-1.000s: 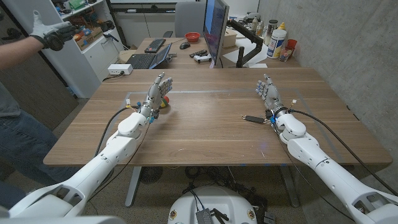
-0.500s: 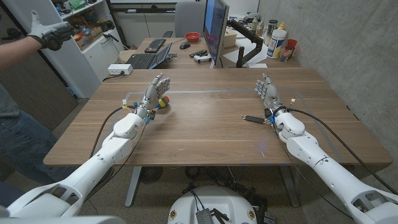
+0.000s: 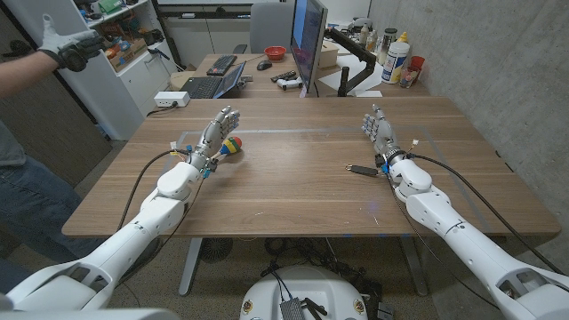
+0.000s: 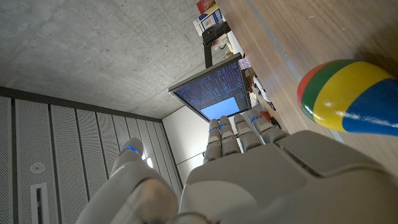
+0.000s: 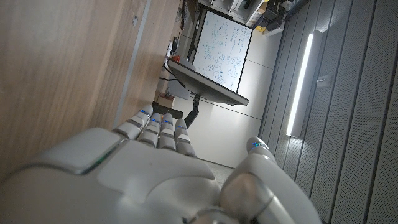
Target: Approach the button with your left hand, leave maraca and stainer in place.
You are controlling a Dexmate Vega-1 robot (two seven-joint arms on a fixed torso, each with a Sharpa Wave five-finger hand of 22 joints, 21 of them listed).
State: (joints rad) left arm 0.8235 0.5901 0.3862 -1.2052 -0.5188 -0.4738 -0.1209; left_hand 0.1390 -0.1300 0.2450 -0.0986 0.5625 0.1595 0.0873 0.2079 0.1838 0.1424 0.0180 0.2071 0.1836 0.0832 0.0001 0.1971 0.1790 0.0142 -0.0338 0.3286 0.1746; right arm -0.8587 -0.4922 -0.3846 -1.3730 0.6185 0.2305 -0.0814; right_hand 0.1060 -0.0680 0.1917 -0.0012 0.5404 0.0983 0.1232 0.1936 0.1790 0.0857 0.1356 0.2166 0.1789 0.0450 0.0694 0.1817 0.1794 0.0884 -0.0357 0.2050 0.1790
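The left hand (image 3: 218, 131) is drifting leftward, fingers apart and holding nothing, exposing the maraca (image 3: 230, 148) just beside its right; no button is showing.

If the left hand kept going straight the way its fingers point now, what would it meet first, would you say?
Probably nothing nearby: the left hand points over bare table toward the far edge. The maraca sits just beside its line, though depth is uncertain.

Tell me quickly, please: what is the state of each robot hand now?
Left robot hand: open, holding nothing, beside the maraca.
Right robot hand: open, holding nothing.
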